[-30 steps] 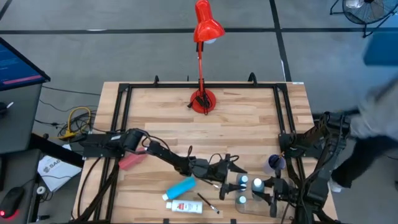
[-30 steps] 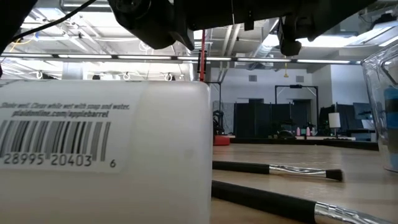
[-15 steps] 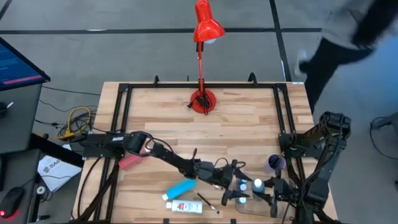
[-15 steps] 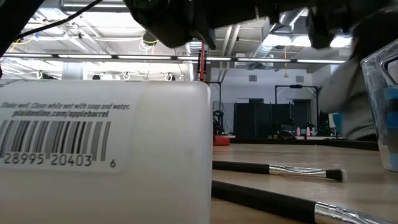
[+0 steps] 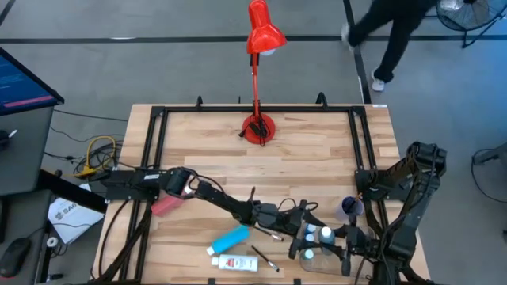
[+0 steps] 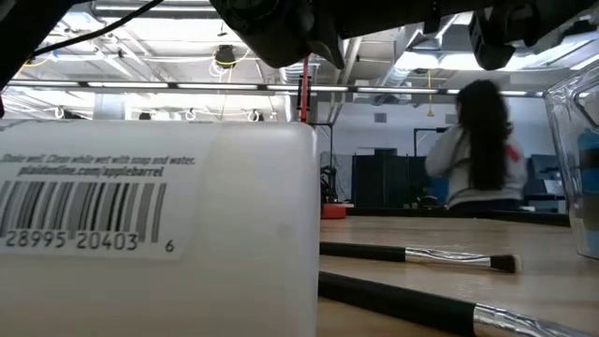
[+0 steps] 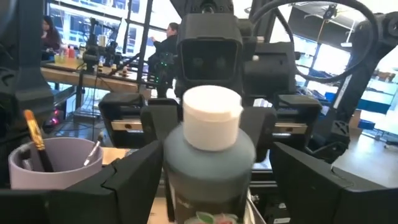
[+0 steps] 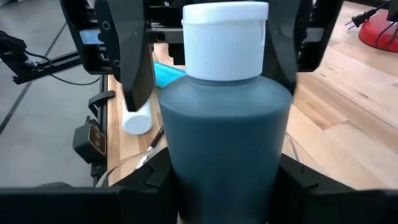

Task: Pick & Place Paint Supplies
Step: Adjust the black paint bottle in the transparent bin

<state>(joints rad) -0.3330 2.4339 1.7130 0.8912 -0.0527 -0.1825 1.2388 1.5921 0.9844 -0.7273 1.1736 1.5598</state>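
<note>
From above, the left gripper (image 5: 298,234) reaches over the table (image 5: 317,150) to the near side of the clear tray (image 5: 318,262). The right gripper (image 5: 342,247) is at the tray's right side. A teal bottle (image 5: 325,234) stands up straight between them, at the tray. A blue tube (image 5: 232,236) and a thin brush (image 5: 266,260) lie outside the tray, near it.

From table height, a big white tube (image 6: 159,234) and two brushes show.

From the left wrist, the left fingers (image 7: 130,183) are spread wide, one on each side of the bottle, holding nothing.

From the right wrist, the right fingers (image 8: 155,182) press against the bottle's sides, so I think they hold it.

I think the bottle is being passed over. Next, the left fingers must close gently on it before the right ones let go.
</note>
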